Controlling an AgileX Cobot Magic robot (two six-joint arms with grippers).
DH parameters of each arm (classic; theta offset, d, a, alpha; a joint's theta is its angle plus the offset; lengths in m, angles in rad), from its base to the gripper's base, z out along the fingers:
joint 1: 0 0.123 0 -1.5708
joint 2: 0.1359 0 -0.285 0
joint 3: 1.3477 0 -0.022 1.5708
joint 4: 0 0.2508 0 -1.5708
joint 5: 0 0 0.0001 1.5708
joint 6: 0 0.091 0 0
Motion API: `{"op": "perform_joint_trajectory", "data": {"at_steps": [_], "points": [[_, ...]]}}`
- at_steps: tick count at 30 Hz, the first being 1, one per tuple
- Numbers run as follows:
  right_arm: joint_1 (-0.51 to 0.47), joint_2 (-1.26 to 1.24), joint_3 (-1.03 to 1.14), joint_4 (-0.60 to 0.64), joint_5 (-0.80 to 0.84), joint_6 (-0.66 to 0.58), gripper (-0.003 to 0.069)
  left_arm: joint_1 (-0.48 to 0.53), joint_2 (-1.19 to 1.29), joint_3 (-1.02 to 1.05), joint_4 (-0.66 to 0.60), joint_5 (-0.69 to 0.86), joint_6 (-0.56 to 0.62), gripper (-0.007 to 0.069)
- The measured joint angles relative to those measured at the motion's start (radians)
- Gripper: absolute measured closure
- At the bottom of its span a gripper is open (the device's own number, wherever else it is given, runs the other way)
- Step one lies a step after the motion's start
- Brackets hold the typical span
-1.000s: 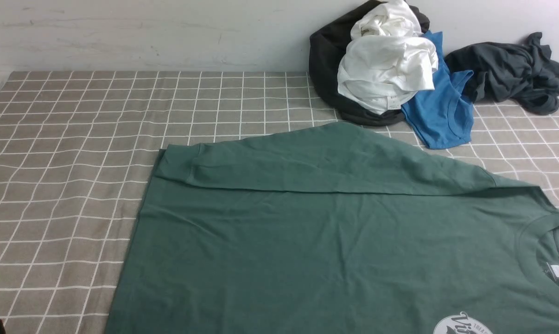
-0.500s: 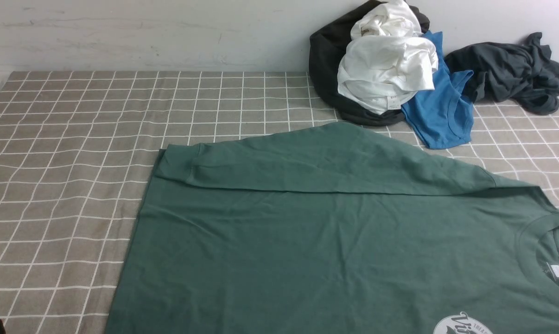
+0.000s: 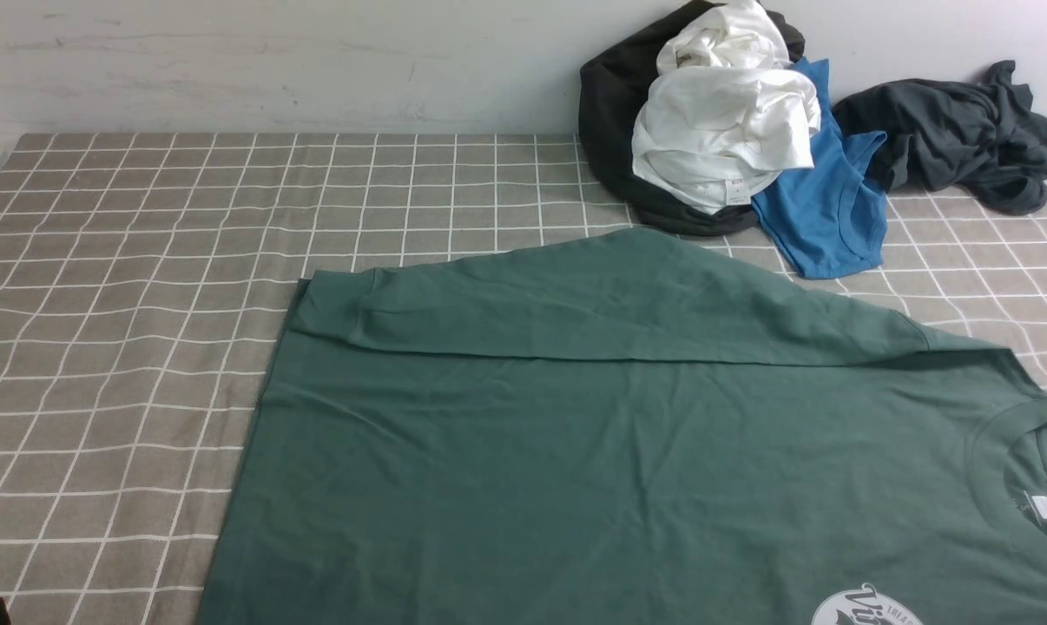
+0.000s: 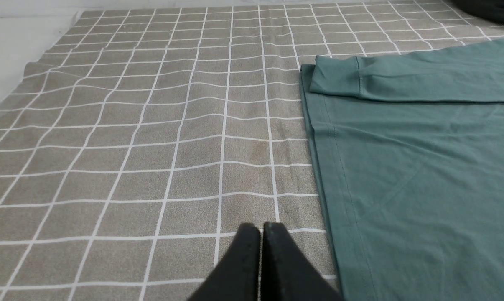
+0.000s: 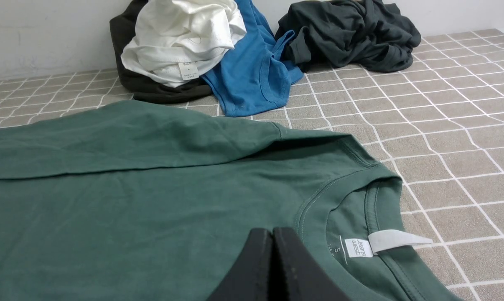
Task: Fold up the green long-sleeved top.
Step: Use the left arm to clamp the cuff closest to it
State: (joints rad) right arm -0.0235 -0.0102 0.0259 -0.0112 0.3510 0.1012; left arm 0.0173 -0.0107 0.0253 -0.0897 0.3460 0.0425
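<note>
The green long-sleeved top (image 3: pixel 628 469) lies flat on the checked cloth, neck to the right, hem to the left. Its far sleeve (image 3: pixel 593 304) is folded across the body, cuff at the left. The round white logo (image 3: pixel 871 608) shows at the bottom edge. My left gripper (image 4: pixel 260 228) is shut with nothing in it, hovering over bare cloth just beside the top's hem (image 4: pixel 319 167). My right gripper (image 5: pixel 273 232) is shut and empty above the chest, close to the ribbed collar and white neck tag (image 5: pixel 360 247). Only the tip of my left gripper shows in the front view.
A heap of clothes sits against the back wall: a black garment (image 3: pixel 610 130), a white one (image 3: pixel 723 130), a bright blue shirt (image 3: pixel 827 208) and a dark charcoal-grey garment (image 3: pixel 958 139). The grey checked tablecloth (image 3: pixel 141 304) stretches left of the top.
</note>
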Motion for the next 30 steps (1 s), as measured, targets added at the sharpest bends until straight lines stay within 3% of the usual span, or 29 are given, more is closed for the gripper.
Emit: {"op": "perform_joint_trajectory", "data": {"at_steps": [10, 13, 16, 18, 19, 20, 21, 22, 26, 30], "points": [[0.0, 0.0, 0.0, 0.001, 0.0, 0.0, 0.0673, 0.0, 0.0, 0.0, -0.001, 0.0, -0.002, 0.0631], [0.0, 0.0, 0.0, 0.045, 0.001, 0.002, 0.0673, 0.0, 0.0, 0.0, -0.057, -0.003, -0.033, 0.0631], [0.0, 0.0, 0.0, 0.137, 0.003, 0.019, 0.0673, 0.0, 0.0, 0.0, -0.182, -0.006, -0.096, 0.0631], [0.0, 0.0, 0.0, 0.327, 0.004, 0.07, 0.0673, 0.0, 0.0, 0.001, -0.434, -0.009, -0.209, 0.0631], [0.0, 0.0, 0.0, 0.344, 0.004, 0.081, 0.0673, 0.0, 0.0, 0.002, -0.452, -0.009, -0.209, 0.0631], [0.0, 0.0, 0.001, 0.5, 0.004, 0.12, 0.0673, 0.0, 0.0, 0.002, -0.579, -0.01, -0.251, 0.0631], [0.0, 0.0, 0.001, 0.517, 0.004, 0.124, 0.0673, 0.0, 0.0, 0.002, -0.592, -0.01, -0.253, 0.0631], [0.0, 0.0, 0.001, 0.645, -0.003, 0.149, 0.0673, 0.0, 0.0, 0.002, -0.679, -0.015, -0.261, 0.0631], [0.0, 0.0, 0.0, 0.852, -0.03, 0.155, 0.0673, 0.0, 0.0, 0.002, -0.736, -0.03, -0.263, 0.0631], [0.0, 0.0, 0.0, 0.895, -0.045, 0.115, 0.0673, 0.0, 0.0, 0.002, -0.742, -0.037, -0.246, 0.0631]]}}
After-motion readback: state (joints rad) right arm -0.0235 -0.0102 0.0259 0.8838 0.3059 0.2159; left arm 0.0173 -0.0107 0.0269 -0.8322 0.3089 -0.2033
